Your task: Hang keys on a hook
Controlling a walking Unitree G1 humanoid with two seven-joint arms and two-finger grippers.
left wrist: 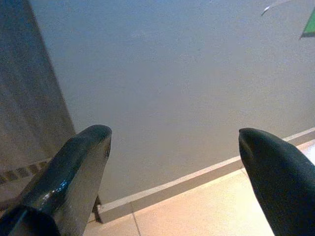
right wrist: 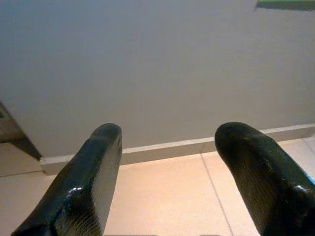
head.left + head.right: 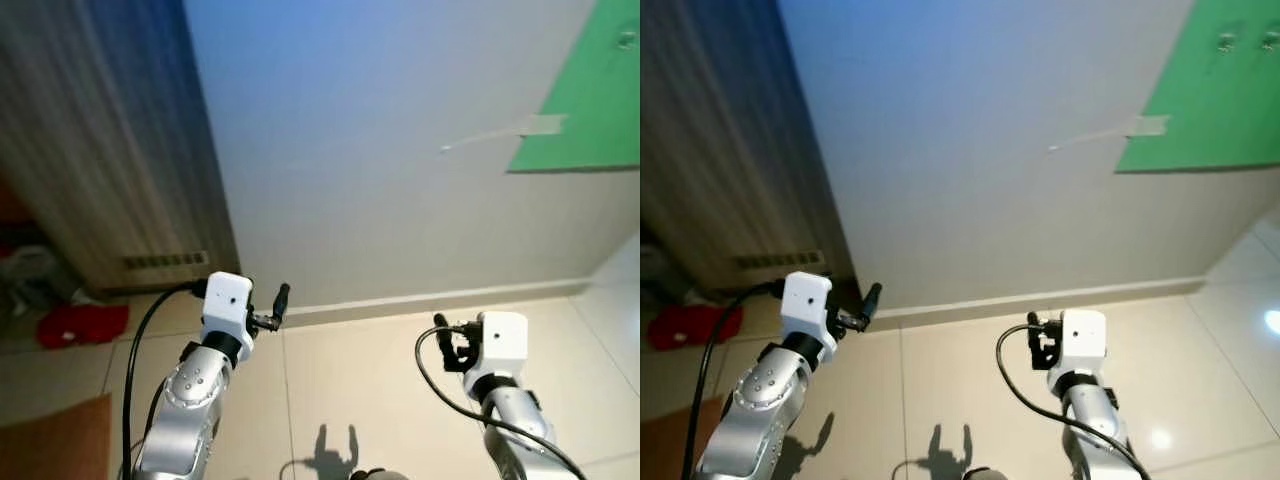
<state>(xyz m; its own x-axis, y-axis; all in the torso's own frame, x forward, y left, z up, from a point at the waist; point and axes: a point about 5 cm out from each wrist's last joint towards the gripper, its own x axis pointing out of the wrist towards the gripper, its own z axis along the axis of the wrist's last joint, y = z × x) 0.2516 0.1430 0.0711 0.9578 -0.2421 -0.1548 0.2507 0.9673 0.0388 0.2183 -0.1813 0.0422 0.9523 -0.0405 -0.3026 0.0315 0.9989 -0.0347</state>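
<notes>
This is looking like a hallway in a home. Beige tiles [image 3: 400, 380] are covering the floor, a pale skirting [image 3: 430, 298] is running along a plain white wall [image 3: 360, 150], and a wood-grain door [image 3: 90, 150] is standing at the left. A green board [image 3: 590, 100] is hanging on the wall; a red cloth [image 3: 80, 324] is lying by the door.

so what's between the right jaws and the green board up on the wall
Just bare pale wall above the baseboard, seen from the head; a strip of tape sits beside the green board.
</notes>
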